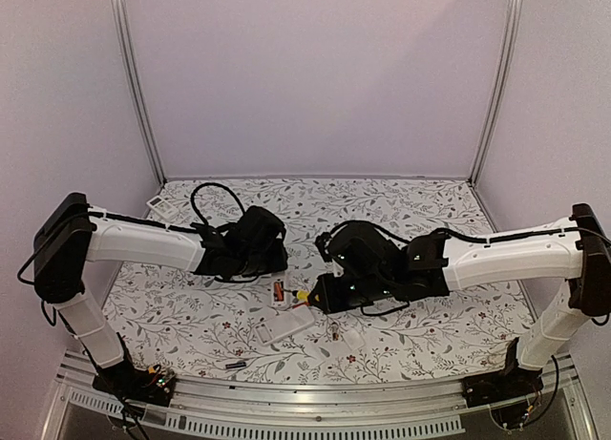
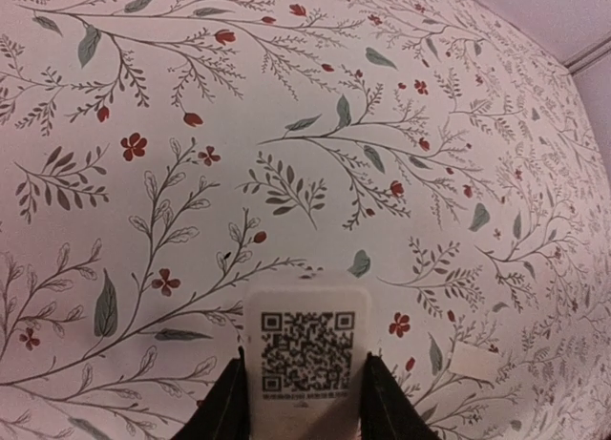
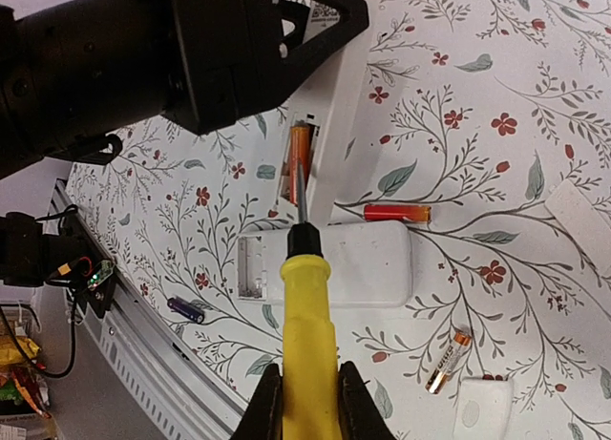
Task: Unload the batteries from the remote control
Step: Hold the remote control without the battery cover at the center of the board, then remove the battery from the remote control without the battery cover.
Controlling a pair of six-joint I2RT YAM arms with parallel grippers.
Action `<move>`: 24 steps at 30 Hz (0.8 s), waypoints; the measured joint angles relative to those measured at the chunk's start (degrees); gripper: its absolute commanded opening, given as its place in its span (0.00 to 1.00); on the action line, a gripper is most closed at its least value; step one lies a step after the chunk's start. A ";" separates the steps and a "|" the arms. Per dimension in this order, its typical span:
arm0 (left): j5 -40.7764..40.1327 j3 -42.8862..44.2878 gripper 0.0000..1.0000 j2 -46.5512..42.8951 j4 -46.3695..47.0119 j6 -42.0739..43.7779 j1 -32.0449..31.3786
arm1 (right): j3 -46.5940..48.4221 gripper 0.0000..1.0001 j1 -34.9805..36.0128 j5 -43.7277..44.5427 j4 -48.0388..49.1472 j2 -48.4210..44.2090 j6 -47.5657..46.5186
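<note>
My left gripper (image 2: 304, 368) is shut on the end of a white remote control (image 2: 307, 349) with a QR code, and shows as a black mass in the right wrist view (image 3: 258, 49). That remote (image 3: 342, 106) has an orange battery (image 3: 300, 154) in its open compartment. My right gripper (image 3: 310, 378) is shut on a yellow-handled screwdriver (image 3: 310, 316) whose tip rests at that battery. Loose on the table lie a red battery (image 3: 396, 212), an orange one (image 3: 449, 360) and a dark blue one (image 3: 186, 308).
A second white remote (image 3: 334, 263) with an empty compartment lies under the screwdriver. White cover plates lie at the right (image 3: 582, 216) and bottom right (image 3: 482, 413). The table's metal front rail (image 1: 305, 402) is close by. A small white device (image 1: 159, 205) sits far left.
</note>
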 measured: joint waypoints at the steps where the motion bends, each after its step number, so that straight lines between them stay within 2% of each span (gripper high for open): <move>1: 0.00 -0.02 0.20 0.00 -0.02 -0.15 0.00 | 0.13 0.00 0.02 -0.04 -0.09 0.15 0.48; 11: 1.25 -0.02 0.20 0.00 -0.48 -0.59 -0.02 | 6.43 0.00 1.79 3.10 -4.35 2.23 3.98; 24: 2.34 -0.02 0.20 0.00 -0.63 -1.01 -0.02 | 9.68 0.00 2.64 4.15 -8.57 7.28 5.99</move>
